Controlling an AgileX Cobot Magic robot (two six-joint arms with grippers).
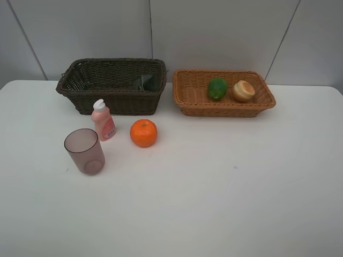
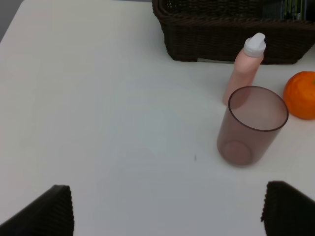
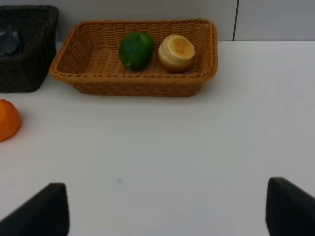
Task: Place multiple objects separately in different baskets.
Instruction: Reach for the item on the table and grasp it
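Observation:
The purple cup, pink white-capped bottle and orange stand on the white table in front of the dark brown basket. The dark green bottle lies inside that basket. The green fruit and the round bread roll lie in the light tan basket. Neither arm shows in the exterior view. My left gripper is open and empty above the table, short of the cup. My right gripper is open and empty, well short of the tan basket.
The two baskets stand side by side at the back of the table, against a grey panelled wall. The white table stretches bare across the front and right. The orange shows at the edge of the right wrist view.

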